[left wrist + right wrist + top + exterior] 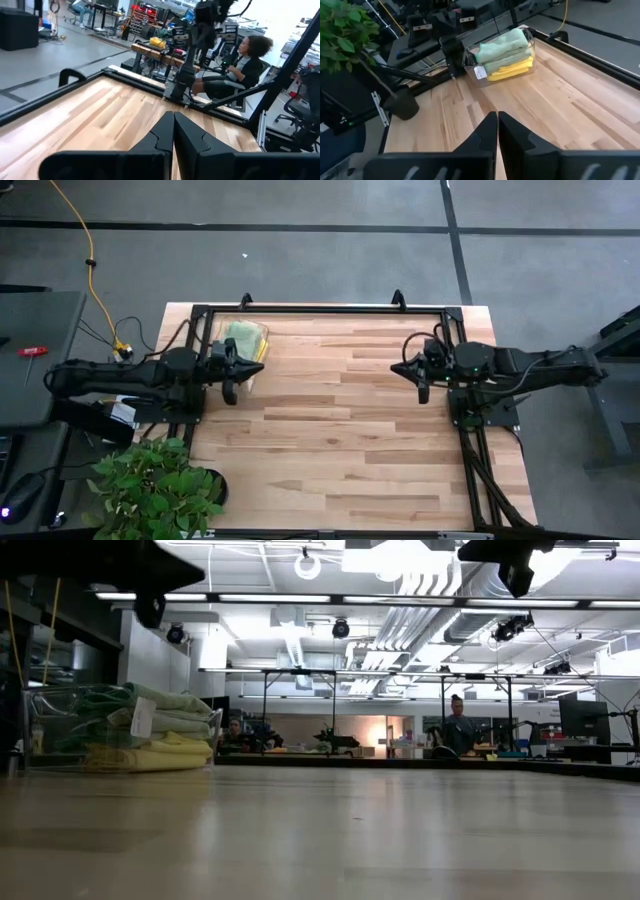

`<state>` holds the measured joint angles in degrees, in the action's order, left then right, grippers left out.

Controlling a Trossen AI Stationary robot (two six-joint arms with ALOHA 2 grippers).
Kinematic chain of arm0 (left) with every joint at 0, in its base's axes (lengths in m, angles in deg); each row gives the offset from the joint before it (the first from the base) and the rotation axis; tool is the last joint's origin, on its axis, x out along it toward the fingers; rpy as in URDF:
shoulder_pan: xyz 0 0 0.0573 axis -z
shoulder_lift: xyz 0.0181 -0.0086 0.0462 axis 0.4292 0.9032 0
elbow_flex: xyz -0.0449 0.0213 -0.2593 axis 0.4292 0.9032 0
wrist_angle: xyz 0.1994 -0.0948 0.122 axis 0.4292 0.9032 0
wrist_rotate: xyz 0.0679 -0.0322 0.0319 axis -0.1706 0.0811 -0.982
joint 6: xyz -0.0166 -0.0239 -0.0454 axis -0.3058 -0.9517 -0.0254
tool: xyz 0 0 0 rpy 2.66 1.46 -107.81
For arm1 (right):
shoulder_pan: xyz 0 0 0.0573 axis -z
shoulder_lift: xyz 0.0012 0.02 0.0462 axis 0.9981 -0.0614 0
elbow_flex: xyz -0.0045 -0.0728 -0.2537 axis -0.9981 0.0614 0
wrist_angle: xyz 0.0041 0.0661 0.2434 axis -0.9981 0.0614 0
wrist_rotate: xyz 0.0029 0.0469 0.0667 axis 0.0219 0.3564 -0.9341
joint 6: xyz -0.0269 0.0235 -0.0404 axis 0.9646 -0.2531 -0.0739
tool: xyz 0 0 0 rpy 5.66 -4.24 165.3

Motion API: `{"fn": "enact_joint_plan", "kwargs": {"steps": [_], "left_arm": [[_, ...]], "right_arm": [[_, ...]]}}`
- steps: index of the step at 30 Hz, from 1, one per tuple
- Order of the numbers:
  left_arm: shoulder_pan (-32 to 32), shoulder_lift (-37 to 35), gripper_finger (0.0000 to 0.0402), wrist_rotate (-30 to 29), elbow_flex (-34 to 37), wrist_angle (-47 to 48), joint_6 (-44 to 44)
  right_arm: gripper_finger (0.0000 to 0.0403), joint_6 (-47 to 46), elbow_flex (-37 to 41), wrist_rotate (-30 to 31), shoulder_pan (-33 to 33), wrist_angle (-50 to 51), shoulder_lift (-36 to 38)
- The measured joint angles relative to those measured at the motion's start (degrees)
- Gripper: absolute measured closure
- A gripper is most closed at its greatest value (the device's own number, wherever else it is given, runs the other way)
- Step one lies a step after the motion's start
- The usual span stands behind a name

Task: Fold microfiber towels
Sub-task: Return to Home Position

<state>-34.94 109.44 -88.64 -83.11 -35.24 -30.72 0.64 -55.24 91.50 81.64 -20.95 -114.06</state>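
Both tools pinched closed, empty; my left tool (255, 367) hangs beside the far-left bin (470, 62) of folded towels (505, 47), right tool (398, 367) well apart.

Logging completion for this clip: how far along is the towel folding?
Looks essentially done: folded green towels lie on yellow towels in the transparent bin. In hand: nothing; left gripper and right gripper are shut and empty above the table. No loose towel is visible left to fold.

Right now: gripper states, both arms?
Left gripper: closed, holding nothing.
Right gripper: closed, holding nothing.
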Motion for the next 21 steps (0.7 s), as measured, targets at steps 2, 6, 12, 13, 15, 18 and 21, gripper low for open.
{"fn": "enact_joint_plan", "kwargs": {"steps": [2, 6, 12, 13, 15, 18, 21], "left_arm": [[-1.3, -3.3, 0.0402, 0.8, 1.6, 2.1, -0.9], [-2.2, -9.6, 0.0402, 2.2, 4.9, 3.5, -3.2], [-0.3, -17.7, 0.0402, 2.7, 12.1, 2.9, -8.2], [0.1, -19.0, 0.0402, 2.4, 13.6, 2.4, -8.9], [1.1, -21.6, 0.0402, 1.3, 16.4, 1.7, -10.3], [2.3, -25.2, 0.0402, -1.3, 18.5, 5.1, -11.1], [3.2, -27.0, 0.0402, -2.7, 18.5, 6.8, -8.2]], "right_arm": [[0.0395, -0.2, 0.0, 0.0, 0.0, -0.1, -0.4], [0.0402, -2.4, 0.0, -0.1, 0.0, 0.2, -0.4], [0.0402, -2.9, 0.0, -0.1, 0.0, 0.3, -0.4], [0.0402, -3.0, 0.0, -0.1, 0.0, 0.3, -0.4], [0.0402, -3.7, 0.0, -0.1, 0.0, 0.3, -0.4], [0.0402, -5.2, 0.0, -0.2, 0.0, 0.3, -0.4], [0.0403, -5.5, 0.0, -0.2, 0.0, 0.3, -0.4]]}}
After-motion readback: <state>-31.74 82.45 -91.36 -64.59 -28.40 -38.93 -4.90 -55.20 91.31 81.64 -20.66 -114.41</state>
